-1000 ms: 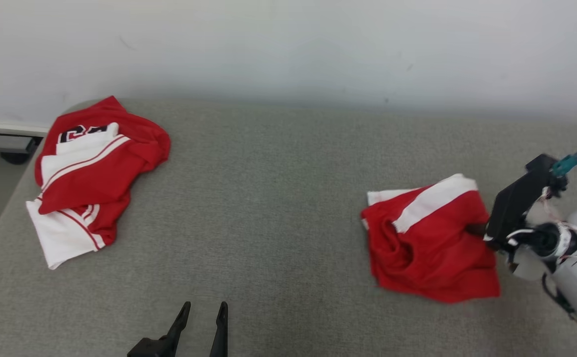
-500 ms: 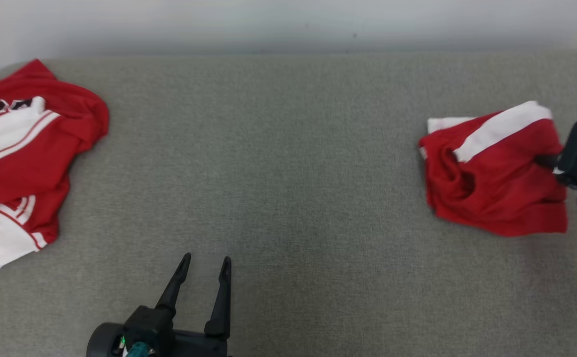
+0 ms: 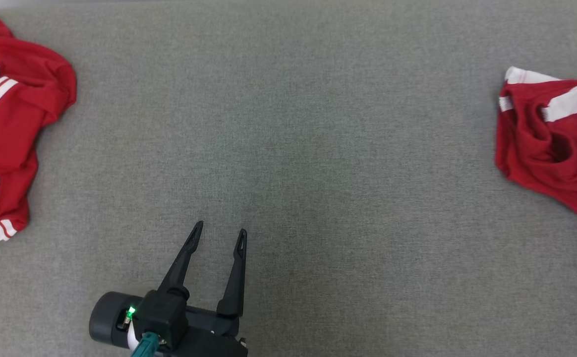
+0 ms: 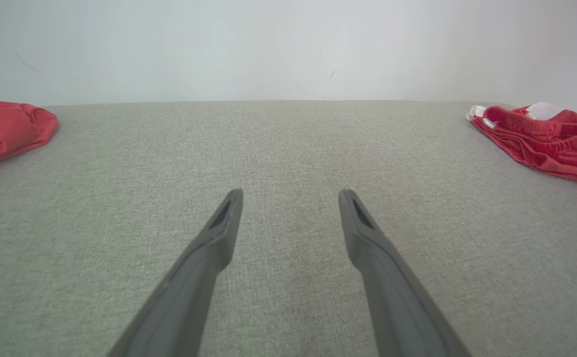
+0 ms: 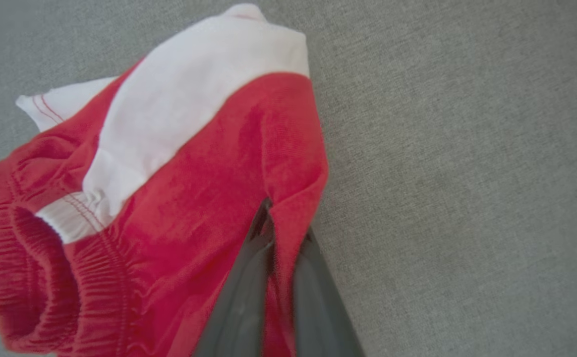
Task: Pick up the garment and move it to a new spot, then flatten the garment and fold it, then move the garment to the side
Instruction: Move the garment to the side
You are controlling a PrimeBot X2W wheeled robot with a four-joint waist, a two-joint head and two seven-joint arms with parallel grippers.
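Right wrist view | right pincer (image 5: 283, 233) clamps red shorts (image 5: 189, 198) edge, lower centre | soft, light, floppy; elastic waistband (image 5: 30, 258) looks the surest hold | left pincer (image 3: 219, 227) gapes, empty

The garment (image 5: 209, 188) at the right fingers (image 5: 239, 307) is bright red with a fat white band, plus thin red stitch lines on the white hem. Those fingers are dark grey, and the left fingers (image 3: 184, 258) look black. Way off to their left there's a jersey (image 3: 16, 129), red and white with skinny red stripes. The bench (image 3: 318, 148) is a flecked grey weave. The wall (image 4: 268, 49) ahead of the left fingers is plain off-white. Behind them there's a little green light (image 3: 131, 312) and a teal plug (image 3: 145, 344).
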